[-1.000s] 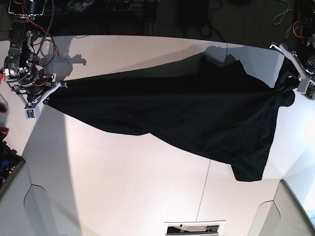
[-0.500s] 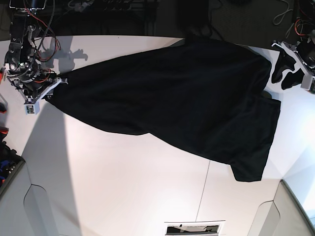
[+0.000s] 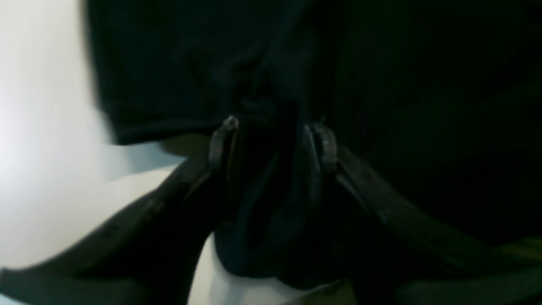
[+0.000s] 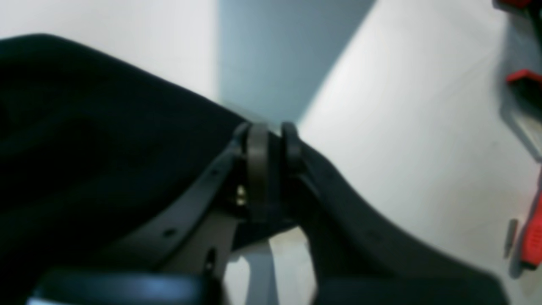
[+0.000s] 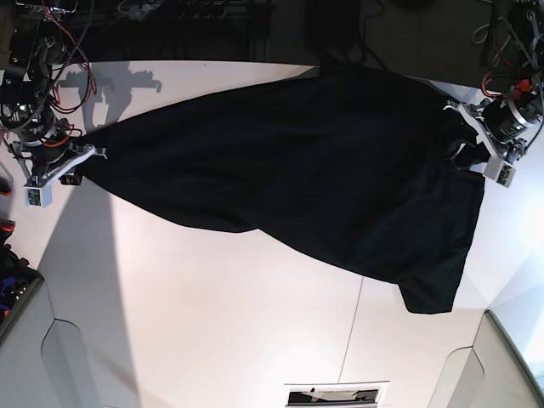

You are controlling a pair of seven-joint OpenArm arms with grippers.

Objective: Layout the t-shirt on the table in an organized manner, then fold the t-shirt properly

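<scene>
We have the t-shirt [image 5: 323, 161] lying across the counter [image 5: 212, 323], still skewed and rumpled, so layout is unfinished and no fold made. Our right gripper [image 4: 271, 142] pinches its left corner; our left gripper [image 3: 273, 140] comes down part open above the cloth.

No readable text anywhere. T-shirt [image 5: 289, 170] shows plain black, no lettering visible. Table [image 5: 212, 323] carries no labels.
</scene>
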